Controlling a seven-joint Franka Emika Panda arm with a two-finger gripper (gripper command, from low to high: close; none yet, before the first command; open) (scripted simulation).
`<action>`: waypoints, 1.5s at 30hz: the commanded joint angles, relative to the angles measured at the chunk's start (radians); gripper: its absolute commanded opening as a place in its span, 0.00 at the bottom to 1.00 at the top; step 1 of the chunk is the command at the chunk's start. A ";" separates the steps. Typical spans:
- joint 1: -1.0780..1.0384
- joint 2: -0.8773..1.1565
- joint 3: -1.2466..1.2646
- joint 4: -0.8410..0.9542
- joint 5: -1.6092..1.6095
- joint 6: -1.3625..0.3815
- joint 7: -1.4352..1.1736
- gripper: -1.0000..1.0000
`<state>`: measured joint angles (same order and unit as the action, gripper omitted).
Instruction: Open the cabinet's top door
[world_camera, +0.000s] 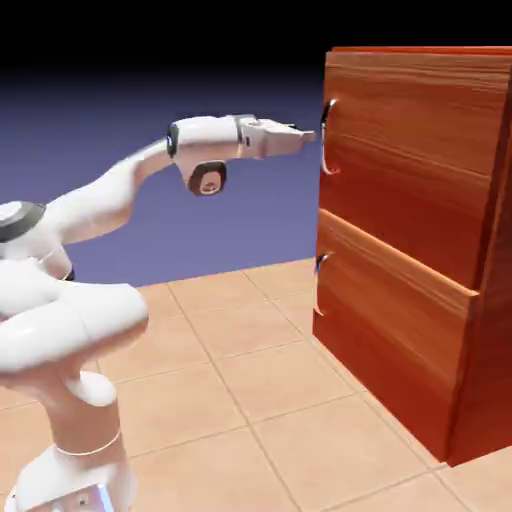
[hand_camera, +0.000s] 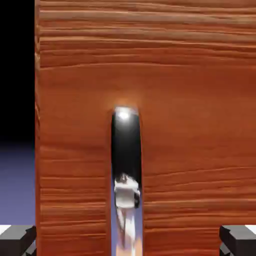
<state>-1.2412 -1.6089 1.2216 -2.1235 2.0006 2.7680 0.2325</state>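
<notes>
The gripper (world_camera: 298, 132) is held wide apart, just beside the curved, shiny metal handle (hand_camera: 125, 170). The handle is fixed on the top door (world_camera: 415, 150), a flat panel of red-brown wood with wavy lines.

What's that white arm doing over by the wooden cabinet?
The white arm is reaching level toward the cabinet, with its gripper open just short of the handle on the top door. In the hand view that handle sits between the two finger tips, not yet gripped. The top door looks shut.
</notes>
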 joint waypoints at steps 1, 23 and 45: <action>-0.034 0.003 0.003 0.032 0.013 -0.001 -0.004 0.50; 0.362 -0.094 -0.218 -0.513 0.329 -0.473 -0.496 0.00; 0.424 -0.116 -0.962 -0.923 -0.166 -1.194 -0.772 0.00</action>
<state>-0.8176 -1.7253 0.2596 -3.0468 1.8350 1.5728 -0.5391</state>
